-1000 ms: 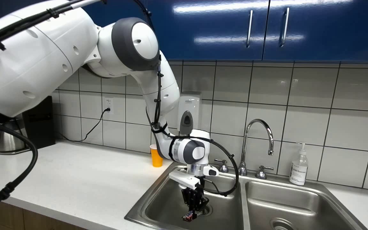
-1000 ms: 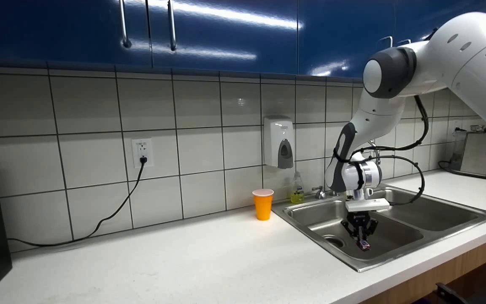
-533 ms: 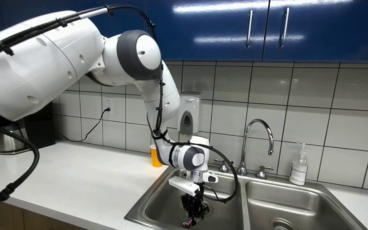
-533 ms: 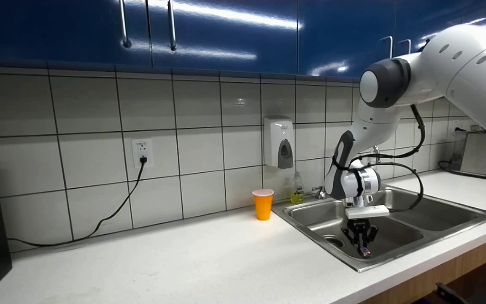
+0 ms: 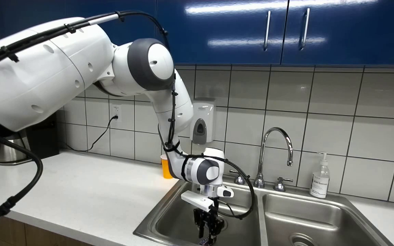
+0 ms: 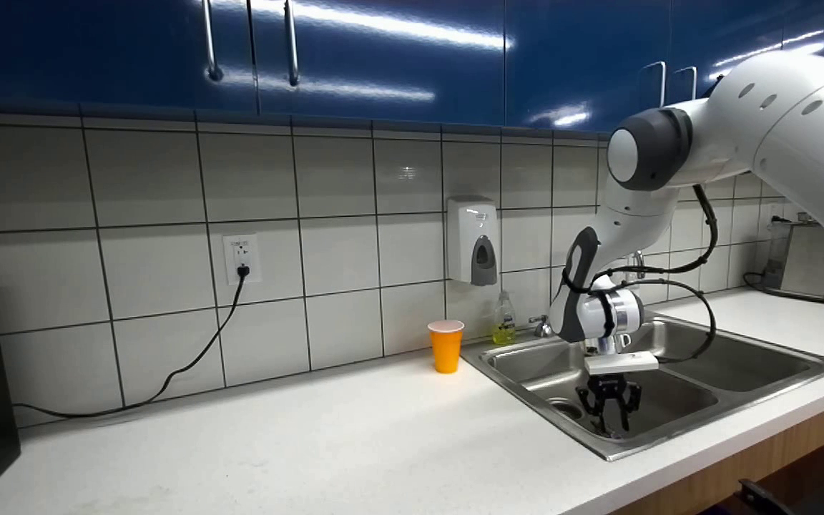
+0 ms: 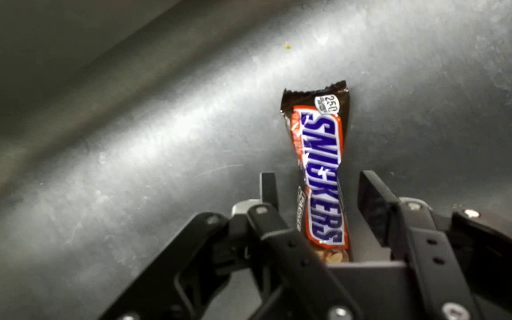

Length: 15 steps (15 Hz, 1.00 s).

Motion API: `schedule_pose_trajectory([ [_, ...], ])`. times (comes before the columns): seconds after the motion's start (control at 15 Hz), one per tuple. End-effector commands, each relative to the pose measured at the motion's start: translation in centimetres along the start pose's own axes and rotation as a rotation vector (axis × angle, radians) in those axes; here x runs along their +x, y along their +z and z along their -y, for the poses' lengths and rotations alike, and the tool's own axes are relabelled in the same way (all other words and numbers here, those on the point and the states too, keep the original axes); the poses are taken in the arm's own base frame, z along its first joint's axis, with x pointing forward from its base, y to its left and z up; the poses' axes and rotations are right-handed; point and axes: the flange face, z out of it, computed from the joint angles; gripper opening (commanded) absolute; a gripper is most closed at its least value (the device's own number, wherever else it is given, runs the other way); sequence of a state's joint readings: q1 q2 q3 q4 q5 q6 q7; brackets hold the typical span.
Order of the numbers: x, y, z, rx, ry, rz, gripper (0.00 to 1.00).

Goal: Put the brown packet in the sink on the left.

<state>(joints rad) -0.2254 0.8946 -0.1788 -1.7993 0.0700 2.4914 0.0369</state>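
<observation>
Blue cabinets point(image 5: 224, 25) hang above the white counter point(image 6: 326, 443) and double sink point(image 5: 262, 222). Chrome faucet point(image 5: 262, 153) stands behind it; soap dispenser point(image 6: 471, 229) hangs on the tiles point(image 6: 340, 257). I have the gripper point(image 7: 317, 191) low in the left basin point(image 5: 176, 222), as an exterior view shows it, fingers point(image 7: 376, 204) apart. Orange cup point(image 6: 446, 349): just beside the sink. Brown packet point(image 7: 322, 173) lies on the basin floor between my fingers, partly hidden by them in that view.

wrist view: bottom end of Snickers bar point(image 7: 322, 173) hidden behind claw point(image 7: 320, 193) | in an exterior view: robot arm point(image 5: 125, 70) covers part of orange cup point(image 5: 166, 168) | bottom edge cuts off double sink point(image 5: 262, 215) | words on pump bottle point(image 5: 319, 182) too tiny to read
</observation>
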Motion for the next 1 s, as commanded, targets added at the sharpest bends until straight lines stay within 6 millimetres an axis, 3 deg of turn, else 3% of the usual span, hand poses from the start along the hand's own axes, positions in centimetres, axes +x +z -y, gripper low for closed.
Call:
schedule_pose_trajectory([
  [0.0, 0.8, -1.0, 0.1, 0.014, 0.029, -0.011, 0.82],
  [0.13, 1.0, -1.8, 0.3, 0.016, 0.026, -0.024, 0.97],
  [0.2, 1.1, -2.3, 0.4, 0.017, 0.024, -0.032, 1.00],
  [0.6, 1.4, -6.0, 1.2, 0.017, -0.012, -0.075, 1.00],
  [0.93, -0.1, -9.5, 2.2, 0.053, -0.177, -0.059, 1.00],
])
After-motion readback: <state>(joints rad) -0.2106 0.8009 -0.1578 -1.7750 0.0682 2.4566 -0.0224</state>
